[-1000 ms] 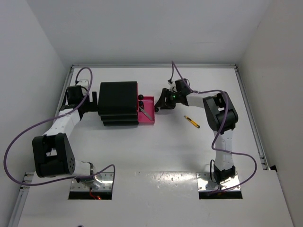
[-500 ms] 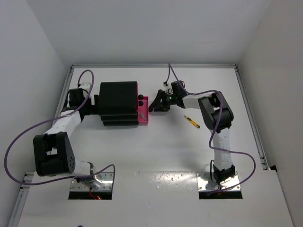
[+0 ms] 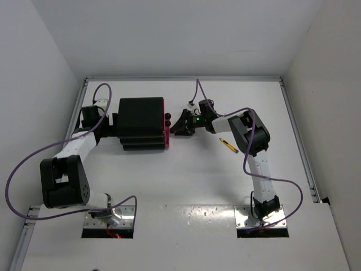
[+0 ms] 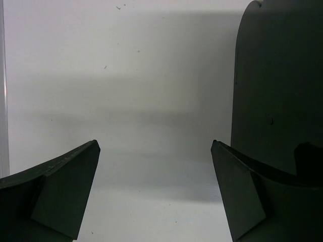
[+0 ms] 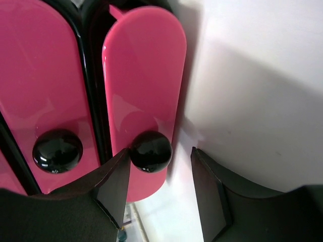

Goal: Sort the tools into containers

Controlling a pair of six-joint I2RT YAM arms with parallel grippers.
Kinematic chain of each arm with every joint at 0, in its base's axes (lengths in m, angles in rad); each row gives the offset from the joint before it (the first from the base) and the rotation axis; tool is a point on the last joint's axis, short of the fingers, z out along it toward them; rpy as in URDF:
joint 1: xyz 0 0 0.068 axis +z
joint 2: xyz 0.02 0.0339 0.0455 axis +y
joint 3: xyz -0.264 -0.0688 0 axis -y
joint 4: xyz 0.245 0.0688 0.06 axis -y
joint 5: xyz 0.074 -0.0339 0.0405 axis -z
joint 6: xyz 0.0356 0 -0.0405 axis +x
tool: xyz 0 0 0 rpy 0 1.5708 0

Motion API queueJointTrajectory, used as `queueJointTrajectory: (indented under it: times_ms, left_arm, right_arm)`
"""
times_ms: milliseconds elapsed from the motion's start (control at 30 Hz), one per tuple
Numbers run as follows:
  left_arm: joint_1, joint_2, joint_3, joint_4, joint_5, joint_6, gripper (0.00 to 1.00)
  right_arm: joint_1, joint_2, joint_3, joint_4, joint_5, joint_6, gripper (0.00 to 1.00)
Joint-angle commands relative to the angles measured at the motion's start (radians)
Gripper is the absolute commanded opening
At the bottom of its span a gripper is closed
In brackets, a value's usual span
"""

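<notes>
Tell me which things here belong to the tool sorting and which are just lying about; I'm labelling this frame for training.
Part of the job:
yellow-and-black tool
pink drawers
black cabinet

Just there:
purple cables
metal base plates

A white bench (image 3: 186,180) stands boxed in by plain white walls (image 3: 169,39) on three sides; what look like metal rails (image 3: 297,135) edge it. Light is soft and even.

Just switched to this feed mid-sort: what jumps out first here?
The magenta-pink drawer fronts of the black cabinet at far left-centre, with the right gripper open around one round black knob. A yellow-and-black tool lies alone on the white table, right of that gripper.
</notes>
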Motion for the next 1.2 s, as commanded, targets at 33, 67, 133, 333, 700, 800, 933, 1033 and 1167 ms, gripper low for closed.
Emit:
queueJointTrajectory:
  times_ms: [33, 67, 133, 333, 700, 800, 933, 1033, 1167]
  left_arm:
    - [0.004, 0.013, -0.007, 0.037, 0.064, 0.003, 1.0]
    - [0.004, 0.013, -0.007, 0.037, 0.064, 0.003, 1.0]
    - [0.004, 0.013, 0.002, 0.037, 0.073, 0.003, 1.0]
    - [0.004, 0.013, 0.002, 0.037, 0.084, 0.014, 1.0]
    - [0.033, -0.075, 0.025, 0.068, -0.079, -0.024, 1.0]
    - [0.042, -0.108, 0.054, 0.068, -0.16, -0.024, 1.0]
    - [0.053, -0.14, 0.148, 0.047, -0.35, -0.014, 1.0]
    - [0.079, -0.207, 0.177, 0.036, -0.325, 0.016, 1.0]
    - [0.107, -0.362, 0.212, -0.054, 0.17, 0.138, 1.0]
  right_arm:
    - [0.039, 0.075, 0.027, 0.021, -0.007, 0.052, 0.52]
    - [0.039, 0.075, 0.027, 0.041, -0.007, 0.064, 0.52]
    - [0.05, 0.103, 0.047, 0.053, -0.007, 0.087, 0.52]
    - [0.07, 0.123, 0.067, 0.084, -0.007, 0.118, 0.53]
    - [-0.04, -0.087, -0.085, -0.023, 0.075, -0.061, 0.53]
    - [-0.086, -0.199, -0.133, -0.063, 0.086, -0.158, 0.53]
    - [-0.149, -0.313, -0.159, -0.167, 0.117, -0.297, 0.53]
    - [-0.16, -0.351, -0.168, -0.18, 0.086, -0.356, 0.53]
    - [-0.169, -0.341, -0.189, -0.05, -0.131, -0.321, 0.53]
